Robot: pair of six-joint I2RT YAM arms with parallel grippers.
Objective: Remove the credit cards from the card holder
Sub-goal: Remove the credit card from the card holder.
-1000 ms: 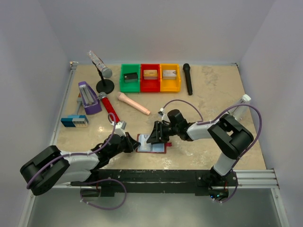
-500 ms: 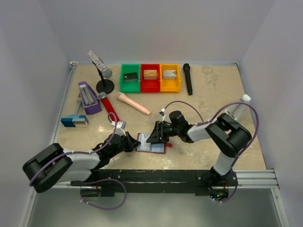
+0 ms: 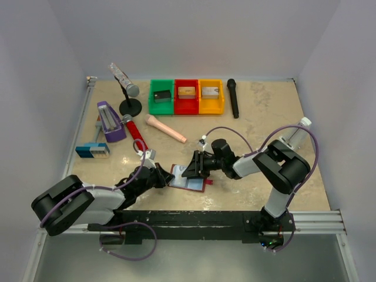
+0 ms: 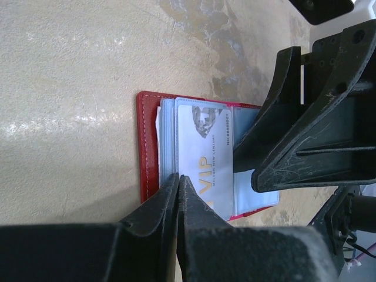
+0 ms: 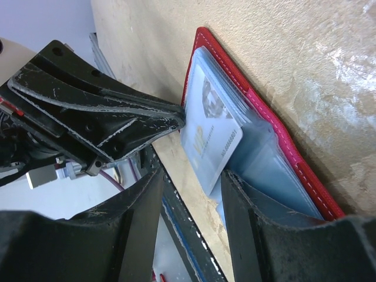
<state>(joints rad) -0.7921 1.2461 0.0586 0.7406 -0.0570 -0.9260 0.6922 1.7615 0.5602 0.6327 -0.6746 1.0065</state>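
I'm pressing my closed left jaws against the VIP credit card (image 4: 202, 147) in the open card holder (image 4: 147, 147); my right jaws are resting open on its pockets.

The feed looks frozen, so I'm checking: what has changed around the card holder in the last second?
Very little. The left arm shifted its elbow slightly right; the right arm eased its elbow slightly left. Nothing was grabbed or released. The left gripper stays shut at the edge of the VIP card, the right gripper stays open over the card holder, and no card is free of it.
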